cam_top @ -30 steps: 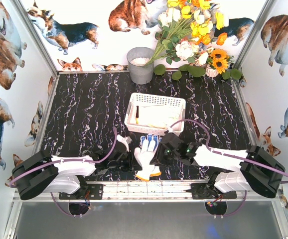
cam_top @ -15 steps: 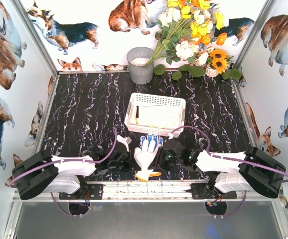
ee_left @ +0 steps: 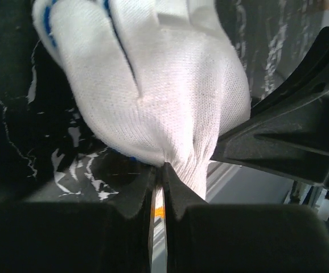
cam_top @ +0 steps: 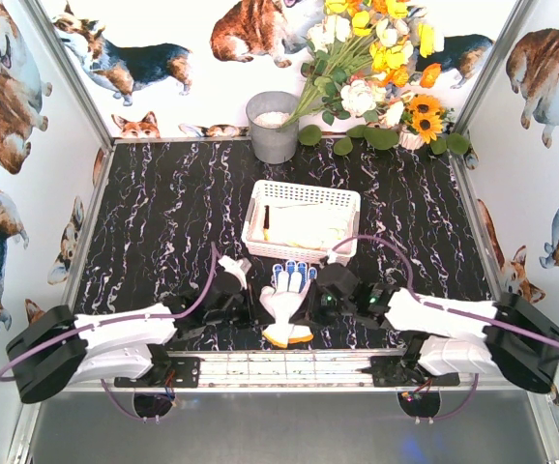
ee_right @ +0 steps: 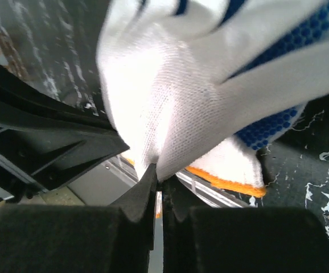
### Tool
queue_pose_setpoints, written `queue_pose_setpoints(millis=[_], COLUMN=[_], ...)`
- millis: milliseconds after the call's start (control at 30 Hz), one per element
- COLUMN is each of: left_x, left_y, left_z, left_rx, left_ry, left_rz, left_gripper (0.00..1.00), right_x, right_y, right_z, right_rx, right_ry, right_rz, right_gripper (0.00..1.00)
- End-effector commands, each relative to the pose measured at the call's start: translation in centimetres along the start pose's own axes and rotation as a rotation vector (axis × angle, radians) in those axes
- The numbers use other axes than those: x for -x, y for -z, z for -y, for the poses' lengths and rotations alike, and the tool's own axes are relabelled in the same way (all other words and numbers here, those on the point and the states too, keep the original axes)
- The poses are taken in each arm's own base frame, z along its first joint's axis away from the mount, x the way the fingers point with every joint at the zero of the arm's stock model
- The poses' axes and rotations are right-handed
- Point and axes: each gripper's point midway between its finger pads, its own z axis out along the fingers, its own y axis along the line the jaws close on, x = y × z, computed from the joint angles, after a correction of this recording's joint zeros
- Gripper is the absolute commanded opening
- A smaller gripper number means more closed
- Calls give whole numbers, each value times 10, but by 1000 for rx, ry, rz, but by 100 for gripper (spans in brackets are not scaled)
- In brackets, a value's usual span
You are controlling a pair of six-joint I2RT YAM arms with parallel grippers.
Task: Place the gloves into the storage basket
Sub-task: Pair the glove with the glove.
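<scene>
Blue-dotted glove (cam_top: 284, 300): at the middle of the table's (cam_top: 163, 222) near edge, fingers toward the far edge, orange-edged cuff (cam_top: 287, 335) toward the near edge, fingertips just short of the storage basket (cam_top: 304, 189). Resting on the table or raised off it: cannot tell. Left gripper (ee_left: 160, 169): at the glove's left side, jaws clenched on a small pinch of white knit, fabric bunched into a fold just above the tips. Right gripper (ee_right: 157, 176): at the glove's right side, jaws likewise clamped on a pinch of the same glove's knit, blue dots on the fingers fanned out above it, orange cuff edge just beside the tips. Both grippers low over the table, facing each other across the glove. Storage basket: white, lattice-sided, at the centre of the table, long side parallel to the near edge, cream gloves (cam_top: 304, 224) lying flat inside. Grey metal bucket (cam_top: 273, 126): upright at the middle of the far edge, well apart from the basket. Artificial flowers (cam_top: 371, 68): toward the far right corner, just beside the bucket.
</scene>
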Motion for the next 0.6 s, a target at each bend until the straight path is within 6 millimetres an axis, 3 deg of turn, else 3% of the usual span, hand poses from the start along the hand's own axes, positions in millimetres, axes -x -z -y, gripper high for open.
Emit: queue_pose_setpoints(millis=[0,233,333,567], left_x=[18,52,70,95], left_y=[8,5,5,15], left_z=[28,58,72,82], left_rx=[-55,-112,-106,-58], left_ry=[11,47,31,-1], left_rz=[68,203,257,353], left_gripper=[0,0,0,0], right_x=[35,74,83,96], right_y=[28,45,44,42], right_z=[-31,-32,-42,-58], right_rx=[38,27,39,-7], right_ry=[94,142,177,277], right_rz=[143,192,163,102], right_gripper=[0,0,0,0])
